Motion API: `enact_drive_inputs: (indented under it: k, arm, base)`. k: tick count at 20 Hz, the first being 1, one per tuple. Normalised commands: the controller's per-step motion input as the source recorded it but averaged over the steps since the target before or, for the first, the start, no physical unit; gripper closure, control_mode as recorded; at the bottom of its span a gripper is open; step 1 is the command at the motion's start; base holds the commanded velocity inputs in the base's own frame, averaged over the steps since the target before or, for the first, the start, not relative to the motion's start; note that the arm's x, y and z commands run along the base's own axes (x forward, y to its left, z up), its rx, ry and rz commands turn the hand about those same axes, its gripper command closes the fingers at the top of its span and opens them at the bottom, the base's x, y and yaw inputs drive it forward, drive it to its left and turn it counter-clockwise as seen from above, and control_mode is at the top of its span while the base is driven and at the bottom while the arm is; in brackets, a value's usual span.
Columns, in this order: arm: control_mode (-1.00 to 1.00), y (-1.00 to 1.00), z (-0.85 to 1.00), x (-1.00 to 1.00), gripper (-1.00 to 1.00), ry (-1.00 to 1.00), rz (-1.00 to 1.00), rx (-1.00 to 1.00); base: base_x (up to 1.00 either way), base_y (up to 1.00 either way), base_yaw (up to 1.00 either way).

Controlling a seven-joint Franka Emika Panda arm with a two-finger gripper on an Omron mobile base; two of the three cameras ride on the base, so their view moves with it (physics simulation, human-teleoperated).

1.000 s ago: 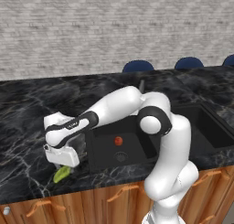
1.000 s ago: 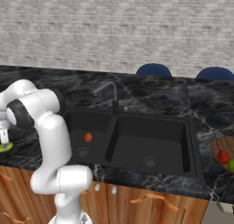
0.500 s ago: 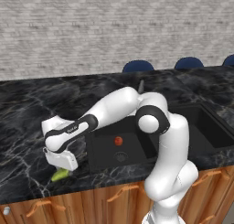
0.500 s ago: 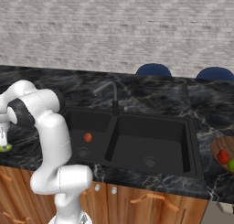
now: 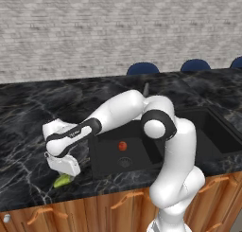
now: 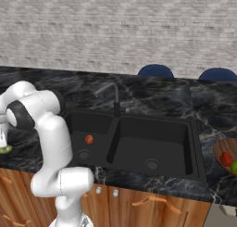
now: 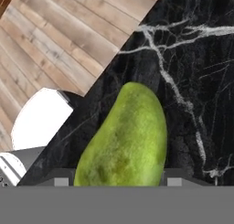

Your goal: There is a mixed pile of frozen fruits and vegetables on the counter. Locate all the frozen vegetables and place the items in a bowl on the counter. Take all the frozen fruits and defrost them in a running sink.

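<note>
Gripper (image 5: pixel 62 175) low over the front edge of the counter (image 5: pixel 28 112), left of the sink (image 5: pixel 198 131), with the arm stretched out and down from the base. Directly under the hand lies the yellow-green oblong piece (image 5: pixel 62 180), resting on the black marble close to the counter's lip. In the hand view this piece (image 7: pixel 123 141) sits between the two finger tips, which flank it on either side; the jaws stand partly apart around it, but whether the pads actually press on the fruit cannot be told, since they are cut off at the bottom of that view. Beyond the counter edge, wooden floor (image 7: pixel 55 45) shows. The red-orange ball (image 5: pixel 122 145) lies in the left basin of the sink near its round drain. At the far right of the counter, a wooden bowl (image 6: pixel 221 147) holds the red chunk (image 6: pixel 226 159) and the green ball (image 6: pixel 234 167), side by side.
</note>
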Motion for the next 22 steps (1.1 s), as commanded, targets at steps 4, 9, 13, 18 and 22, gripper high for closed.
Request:
enact_drive_inputs:
  k: [4,9,13,18,22]
  arm:
    - [-1.00,-0.28,0.36,0.03,1.00,0.01,-0.08,-0.04]
    - [-1.00,-0.24,0.26,0.10,1.00,0.00,-0.12,-0.01]
    - [-1.00,-0.22,0.14,0.09,1.00,-0.02,-0.14,0.05]
    - [-1.00,-0.25,0.00,0.14,1.00,-0.11,-0.10,0.12]
    - [-1.00,-0.10,0.07,0.19,1.00,-0.14,-0.11,0.05]
  base:
    - [0.00,0.00,0.00]
    - [0.00,0.00,0.00]
    - [0.00,0.00,0.00]
    - [0.00,0.00,0.00]
    - [0.00,0.00,0.00]
